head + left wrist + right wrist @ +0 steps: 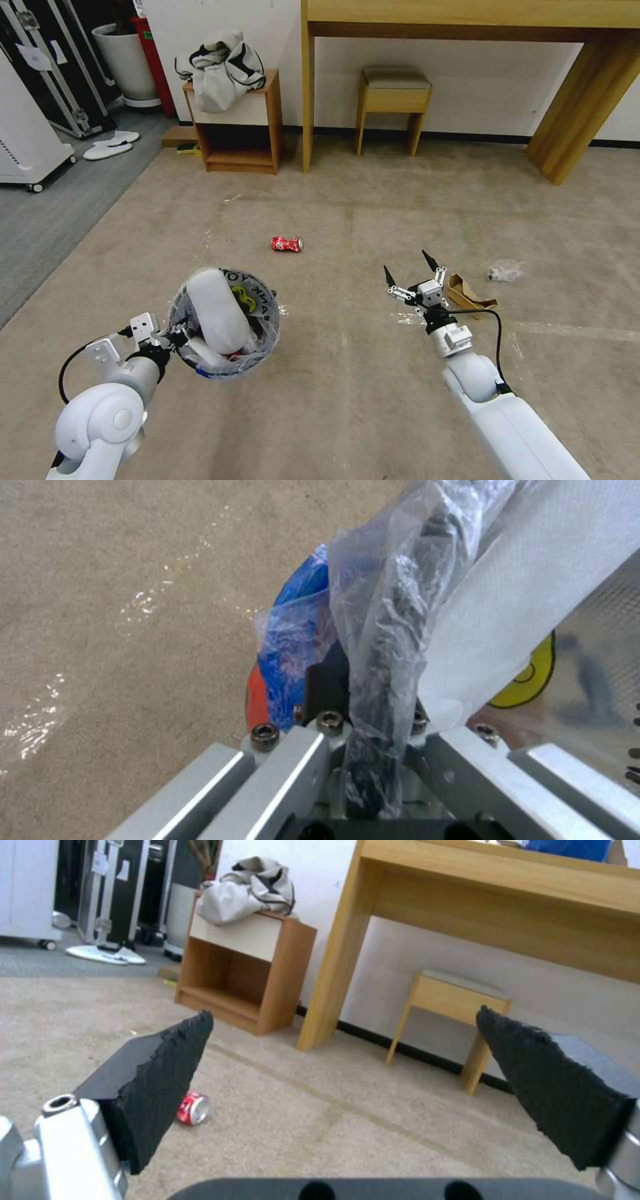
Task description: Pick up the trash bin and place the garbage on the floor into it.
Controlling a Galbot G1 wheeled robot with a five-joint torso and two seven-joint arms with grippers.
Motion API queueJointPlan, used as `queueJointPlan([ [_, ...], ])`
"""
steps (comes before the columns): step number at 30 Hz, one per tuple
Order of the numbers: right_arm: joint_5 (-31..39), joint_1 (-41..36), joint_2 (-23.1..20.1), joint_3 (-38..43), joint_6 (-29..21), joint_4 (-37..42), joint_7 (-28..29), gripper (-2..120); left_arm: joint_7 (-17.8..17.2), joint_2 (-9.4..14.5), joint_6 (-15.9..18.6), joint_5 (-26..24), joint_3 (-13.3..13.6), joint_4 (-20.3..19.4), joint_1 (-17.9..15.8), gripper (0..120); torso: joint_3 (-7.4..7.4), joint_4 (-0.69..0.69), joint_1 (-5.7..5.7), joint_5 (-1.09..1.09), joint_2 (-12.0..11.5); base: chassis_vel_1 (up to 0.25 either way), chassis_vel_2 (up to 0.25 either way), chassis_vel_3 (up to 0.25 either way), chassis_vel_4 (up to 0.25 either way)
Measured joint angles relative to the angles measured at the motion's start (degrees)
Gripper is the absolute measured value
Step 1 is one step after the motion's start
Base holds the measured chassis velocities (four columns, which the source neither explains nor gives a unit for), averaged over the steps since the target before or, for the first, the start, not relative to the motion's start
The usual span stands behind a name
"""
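Holding the trash bin (223, 323) by its rim, my left claw (172, 338) is clamped on the edge and the clear bag, and the bin hangs low over the carpet (347, 400) on my left side. A white slipper (217, 320) sticks up out of it. My right claw (408, 268) is out in front with its fingers wide apart and nothing between them.

Garbage is left on the floor. The red can (287, 244) lies ahead, between my two arms. The cardboard scrap (467, 293) lies just beside my right claw, and the plastic wad (505, 271) is a bit farther right.

I think the slippery bag could make the bin slide in my grip. The tall slipper could tip out if I tilt the bin. The round can could roll away if a finger bumps it.
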Motion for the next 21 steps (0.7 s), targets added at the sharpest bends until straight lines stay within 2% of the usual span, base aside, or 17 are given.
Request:
queueJointPlan([
  [19, -0.06, 0.19, 0.76, 0.14, 0.31, -0.98, -0.28, 100, -0.13, -0.21, -1.27, -0.23, 0.32, 1.14, -0.75, 0, 0.0, -0.02, 0.0, 0.0, 0.0, 0.0, 0.0, 0.0, 0.0],
  [21, -0.08, 0.27, 1.0, 0.1, 0.34, -1.17, -0.42, 100, 0.29, -0.15, -0.71, 0.97, 0.27, 1.18, -0.73, 0, 0.0, -0.02, 0.0, -0.01, 0.0, 0.0, 0.0, 0.0, 0.0],
])
